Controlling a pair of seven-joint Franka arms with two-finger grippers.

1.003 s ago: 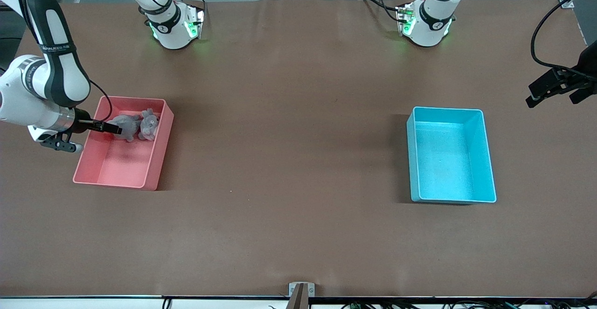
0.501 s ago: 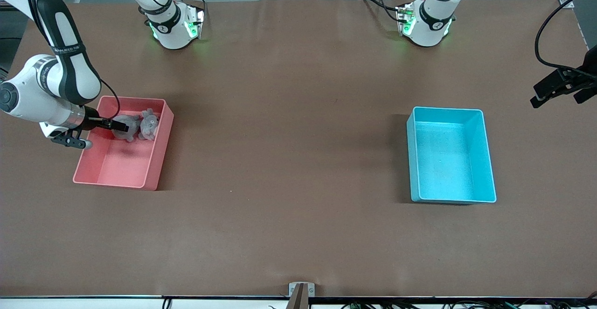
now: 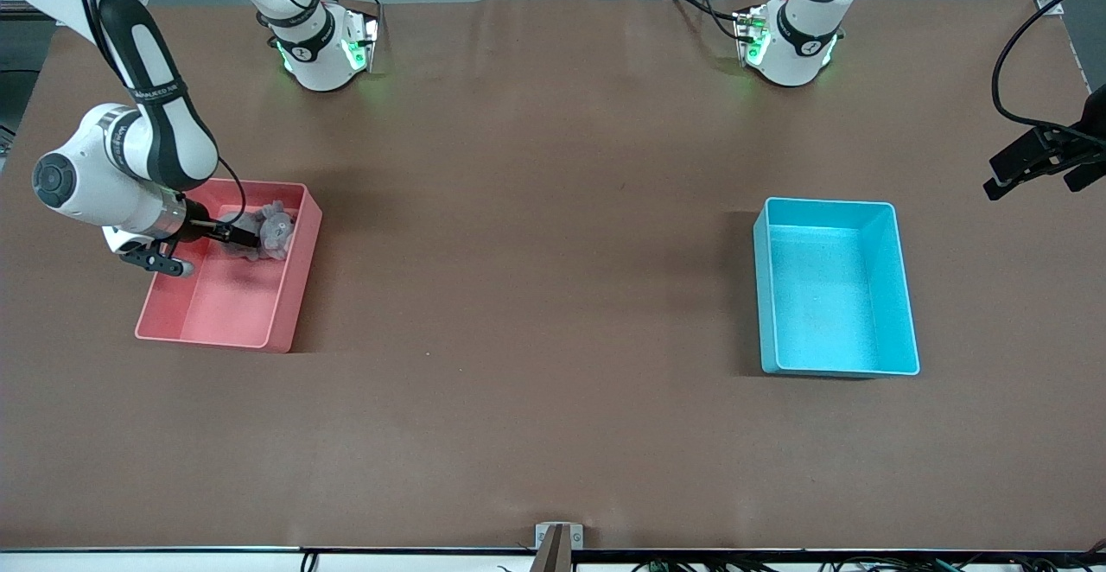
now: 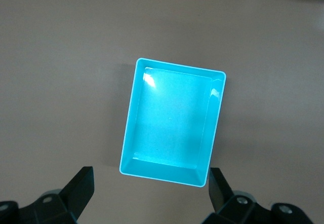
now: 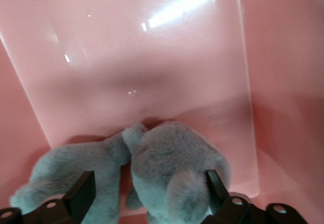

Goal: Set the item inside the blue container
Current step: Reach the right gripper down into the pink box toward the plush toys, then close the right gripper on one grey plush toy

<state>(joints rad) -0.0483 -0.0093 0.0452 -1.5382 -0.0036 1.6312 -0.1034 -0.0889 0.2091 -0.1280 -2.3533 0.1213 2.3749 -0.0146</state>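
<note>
Right arm has swung further in since a second ago, so the right gripper (image 3: 249, 238) now sits low inside the pink bin (image 3: 292, 282) at mid-height of the front frame, toward the right arm's end of the worktop (image 3: 553, 295). Nothing else has really shifted.

On the right wrist cam I can see its fingers spread apart, one on either side of the grey plush toy (image 5: 172, 176), not squeezing yet as far as I can tell. The toy lies on the bin floor, tucked against the wall closest to the robot bases.

Handling-wise I'd guess it's super light, squishy and a bit fuzzy. It won't break and it won't slip much, but it'll compress a lot before the grip feels firm. I'd pinch the fat rounded body, not a limb or an ear, or it'll dangle and maybe snag the bin wall on the way up.

The blue container (image 3: 829, 295) sits empty, well away toward the left arm's end. The left gripper (image 3: 1002, 181) waits up in the air at the frame's edge near that container, fingers wide apart and holding nothing.
</note>
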